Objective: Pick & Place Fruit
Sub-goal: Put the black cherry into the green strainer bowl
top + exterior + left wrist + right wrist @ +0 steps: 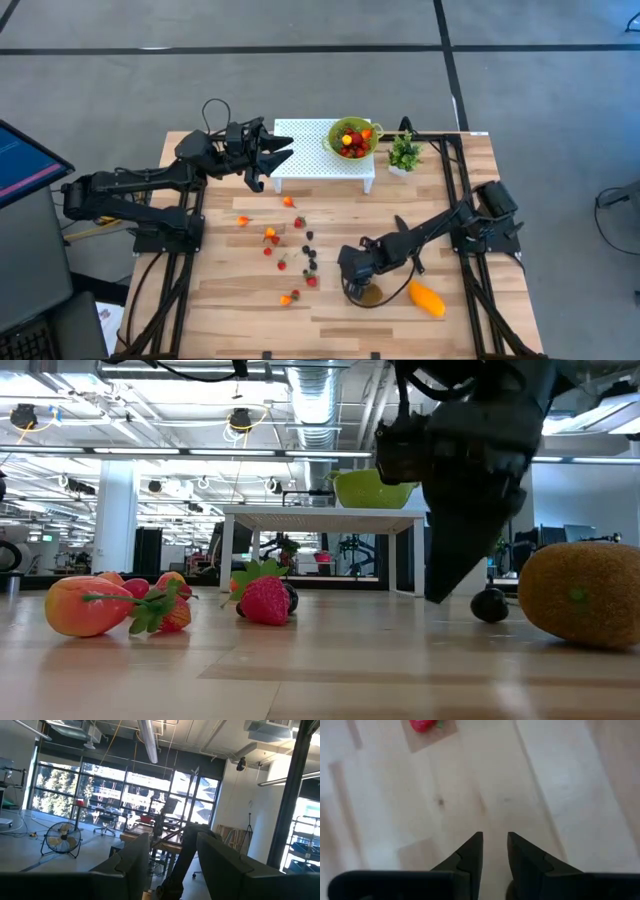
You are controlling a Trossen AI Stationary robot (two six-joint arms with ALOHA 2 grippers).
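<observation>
In the low view a brown kiwi [583, 592] sits nearest the camera at the right edge, on the wooden table [320, 670]. Just left of it a small dark berry [489, 605] lies below the right gripper [440, 585], which hangs point-down close to the tabletop. In the right wrist view its two fingers [470, 852] stand a narrow gap apart with bare wood between them, holding nothing; one strawberry [422, 725] shows at the top of that picture.

From above, one kiwi [369, 293] and one mango [427, 299] lie at the lower right of the table, the kiwi partly under the right gripper [352, 276] and the mango apart from it to the right. Roughly a dozen small red, orange and dark berries [300, 250] are scattered across the middle of the table; an exact count cannot be made.

One green bowl [353, 138] stands on the right end of one small white stand [315, 150] at the top centre; red and orange fruit fills the bowl. One potted plant [404, 155] stands just right of the stand.

The left gripper [270, 155] waits at the stand's left end, its fingers [130, 865] moderately apart and empty.
</observation>
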